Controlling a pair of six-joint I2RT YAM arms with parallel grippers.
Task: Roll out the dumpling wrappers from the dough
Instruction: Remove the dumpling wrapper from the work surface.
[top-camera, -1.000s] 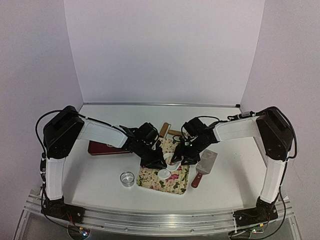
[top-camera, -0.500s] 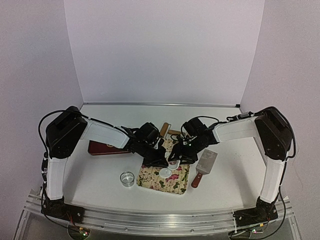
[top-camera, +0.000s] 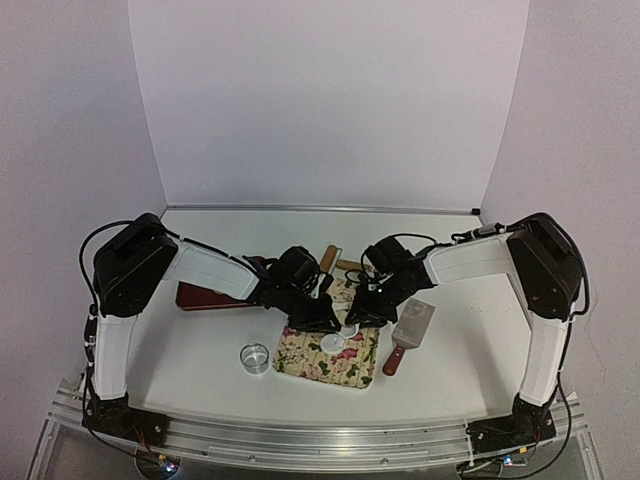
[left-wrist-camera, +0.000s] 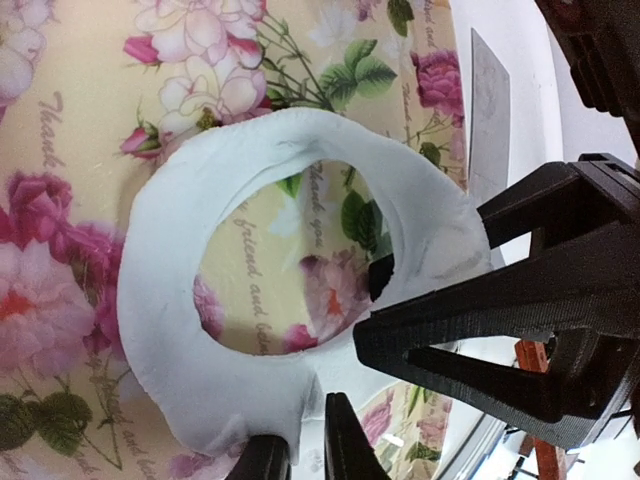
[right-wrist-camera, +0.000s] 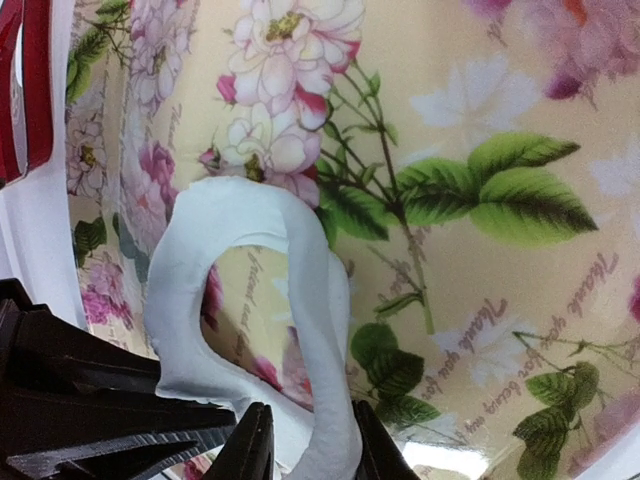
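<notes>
Dough (left-wrist-camera: 150, 300), a ring with a cut hole, lies on the floral mat (left-wrist-camera: 70, 120). Left claw (left-wrist-camera: 305, 455) pinches one rim. Right claw (right-wrist-camera: 308, 445) is clamped on the opposite rim.

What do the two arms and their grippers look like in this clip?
Both the left arm and right arm have white link shells with black joints and thin black cables looping at the shoulders. The left gripper and right gripper are black, with angular triangular-framed fingers.
</notes>
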